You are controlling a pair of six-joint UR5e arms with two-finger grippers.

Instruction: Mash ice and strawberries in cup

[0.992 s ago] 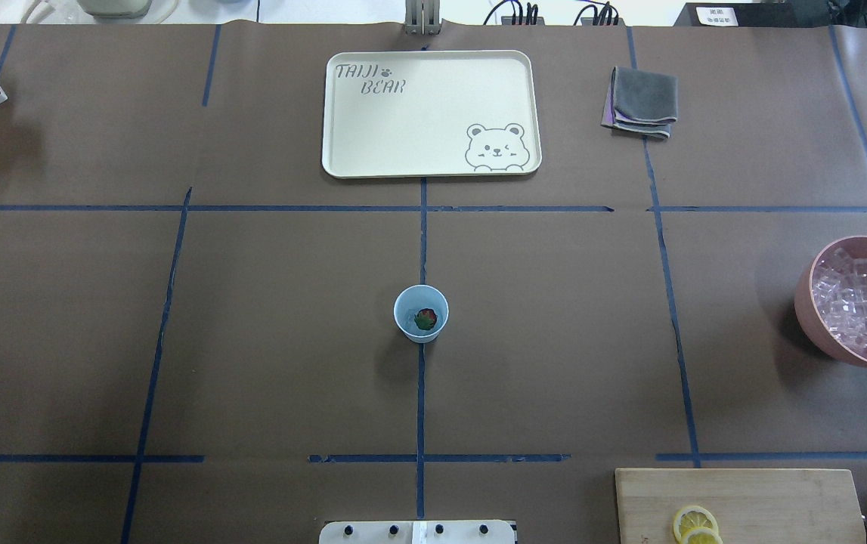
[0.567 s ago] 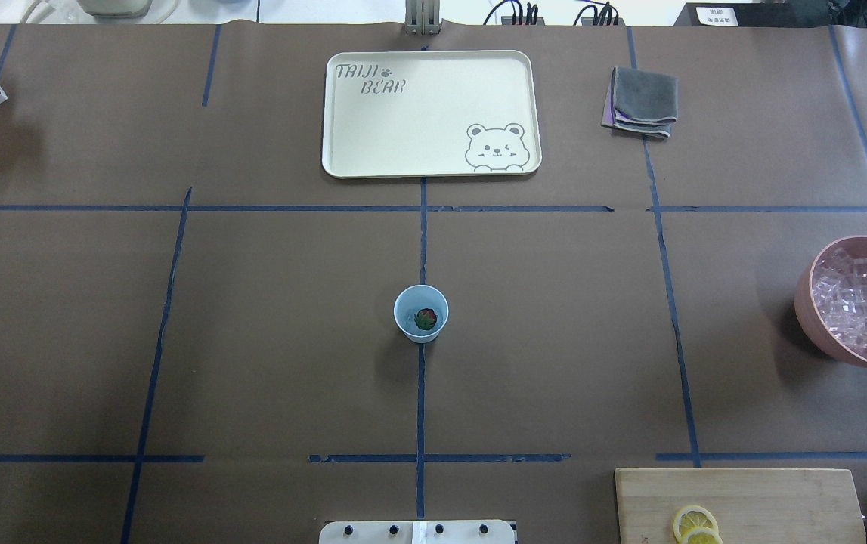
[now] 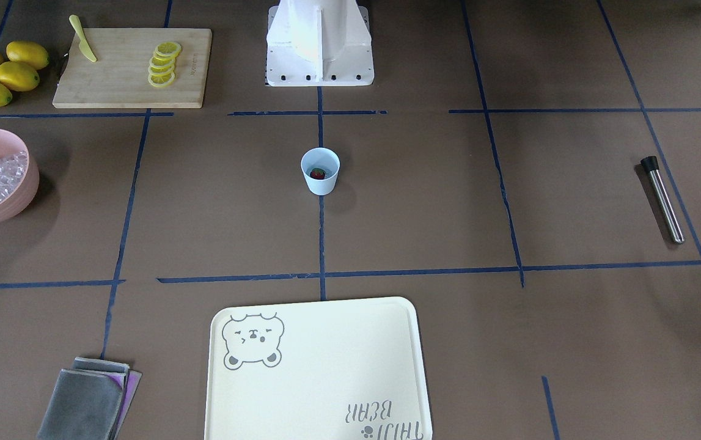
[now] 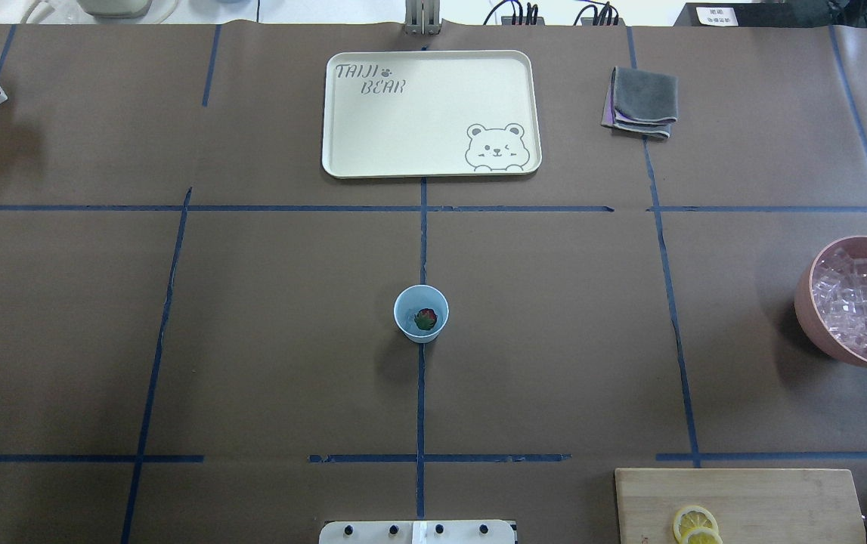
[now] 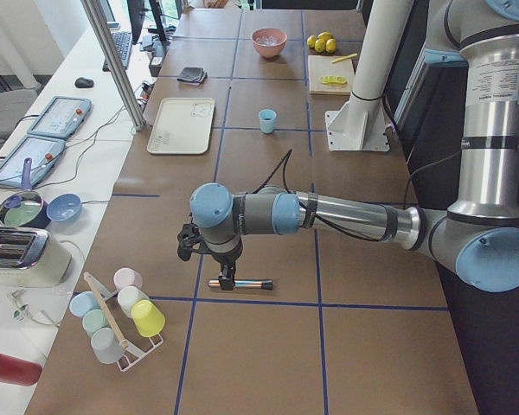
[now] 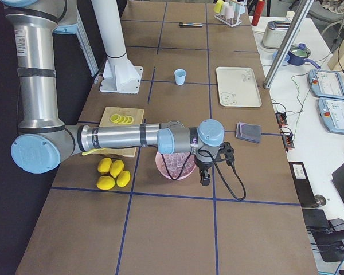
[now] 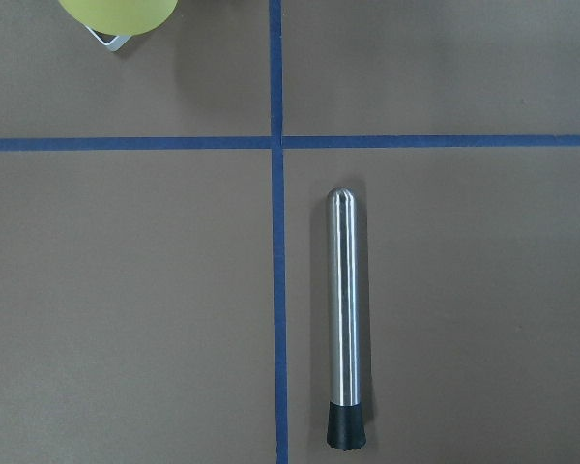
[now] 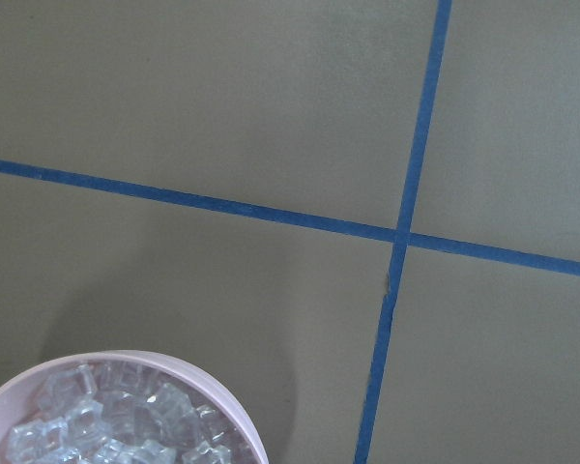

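Beside R tool, ice in bowl; cup far off; tool state unclear.

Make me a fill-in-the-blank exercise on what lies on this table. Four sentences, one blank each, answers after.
1. The pale blue cup holds one ____ piece.
2. The ice cubes lie in the ____ bowl.
3. The lemon slices lie on the wooden cutting ____.
4. The steel muddler has a ____ tip.
Answers: strawberry; pink; board; black.
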